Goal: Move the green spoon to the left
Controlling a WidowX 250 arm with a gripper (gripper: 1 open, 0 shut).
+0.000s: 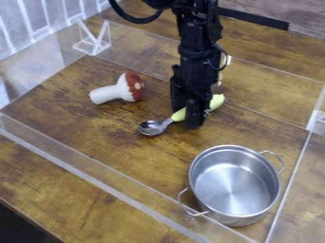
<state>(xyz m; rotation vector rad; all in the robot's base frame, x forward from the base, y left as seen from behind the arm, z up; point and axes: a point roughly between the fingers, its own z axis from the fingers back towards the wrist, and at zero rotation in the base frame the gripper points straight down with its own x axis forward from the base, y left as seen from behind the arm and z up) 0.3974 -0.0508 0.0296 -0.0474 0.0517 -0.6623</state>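
Relative to metal pot [234, 184]: claw [189, 116] behind it, down at handle of green spoon [155, 126]; jaws partly open around handle, firm grip can't be told. Toy mushroom [118, 89] far left of pot.

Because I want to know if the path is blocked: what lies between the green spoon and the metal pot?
Only bare wooden table shows between the green spoon and the metal pot, in the camera view.
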